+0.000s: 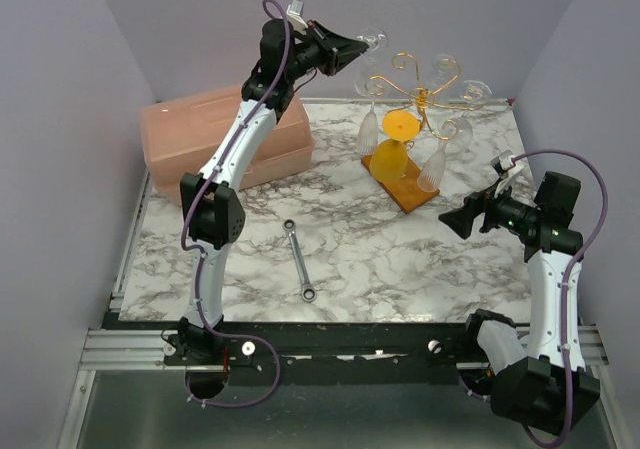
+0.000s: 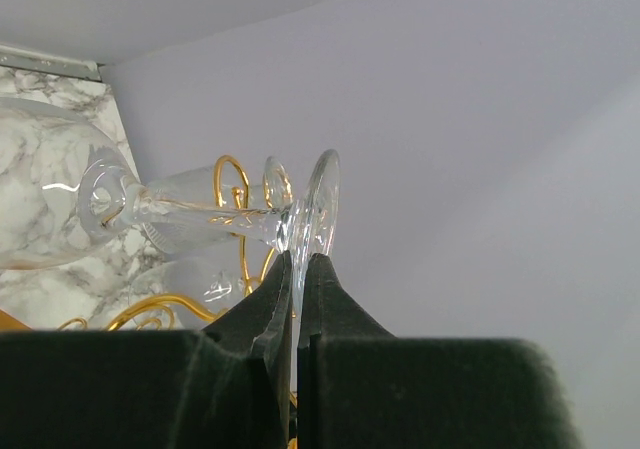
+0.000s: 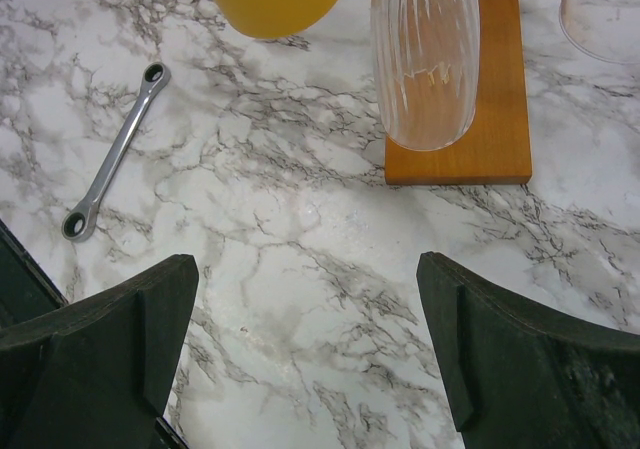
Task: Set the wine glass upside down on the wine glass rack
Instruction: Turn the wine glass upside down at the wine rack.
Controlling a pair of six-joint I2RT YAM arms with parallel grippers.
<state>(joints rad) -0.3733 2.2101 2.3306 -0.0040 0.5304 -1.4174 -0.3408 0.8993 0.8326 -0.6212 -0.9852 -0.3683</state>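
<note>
My left gripper [image 1: 352, 51] is raised high at the back, just left of the wine glass rack [image 1: 422, 94], whose gold wire arms curl above an orange-brown base [image 1: 405, 187]. It is shut on the foot of a clear wine glass [image 1: 372, 41]. In the left wrist view the fingertips [image 2: 272, 281] pinch the foot's rim [image 2: 323, 204]. The stem [image 2: 215, 216] runs sideways to the bowl [image 2: 50, 204], in front of the gold wires [image 2: 236, 174]. My right gripper [image 1: 452, 219] hovers open over the marble to the right of the base, holding nothing [image 3: 305, 339].
An orange glass [image 1: 394, 147] and several clear glasses [image 1: 432, 169] hang upside down on the rack; one clear glass [image 3: 425, 59] hangs over the base [image 3: 500, 119]. A wrench [image 1: 300, 261] lies mid-table. A pink plastic box [image 1: 205, 134] stands at the back left.
</note>
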